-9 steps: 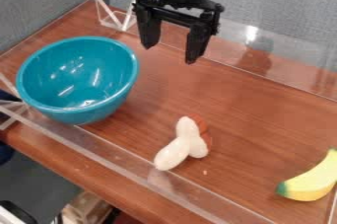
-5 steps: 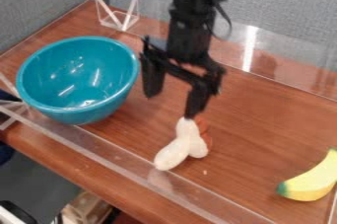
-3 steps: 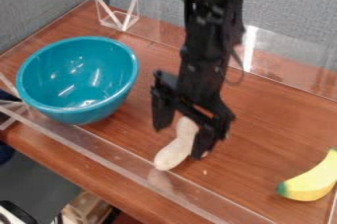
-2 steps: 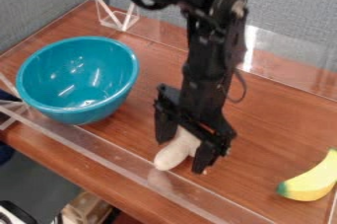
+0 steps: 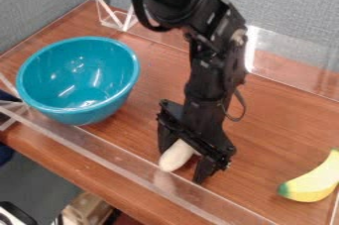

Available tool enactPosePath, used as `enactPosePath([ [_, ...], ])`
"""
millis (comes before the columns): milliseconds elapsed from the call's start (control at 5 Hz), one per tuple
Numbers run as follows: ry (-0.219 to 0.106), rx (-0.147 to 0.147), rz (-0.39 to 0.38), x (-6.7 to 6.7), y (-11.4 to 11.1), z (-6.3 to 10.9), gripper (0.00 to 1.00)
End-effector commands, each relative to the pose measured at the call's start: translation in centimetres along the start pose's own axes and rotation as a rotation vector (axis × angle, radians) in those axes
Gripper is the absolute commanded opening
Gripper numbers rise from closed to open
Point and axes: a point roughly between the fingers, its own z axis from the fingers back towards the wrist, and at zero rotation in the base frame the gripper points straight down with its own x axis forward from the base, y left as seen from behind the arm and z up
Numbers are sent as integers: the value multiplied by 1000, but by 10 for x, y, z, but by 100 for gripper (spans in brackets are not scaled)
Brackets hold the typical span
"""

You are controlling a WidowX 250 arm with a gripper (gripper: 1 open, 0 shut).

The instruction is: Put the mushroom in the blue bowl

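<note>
we find the black gripper point(image 5: 189, 160) low over the wooden table point(image 5: 272, 135), its claw set wide, fingers either side of the mushroom point(image 5: 176, 155). the mushroom lies on the table, its pale stem visible and its cap hidden by the gripper; we cannot tell whether the fingers touch it. we record the blue bowl point(image 5: 78, 79) upright at the left of the view, and the yellow banana point(image 5: 312, 178) at the right, well apart from the gripper.
</note>
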Motion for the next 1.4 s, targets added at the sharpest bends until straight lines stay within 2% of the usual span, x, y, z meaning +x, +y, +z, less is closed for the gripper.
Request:
enactPosePath([
  [0,-6,6,-7,6,-1,-4,0],
  [1000,22,6,64,16,15,11,0],
  [1200,30,18,115,29,38,13,0],
])
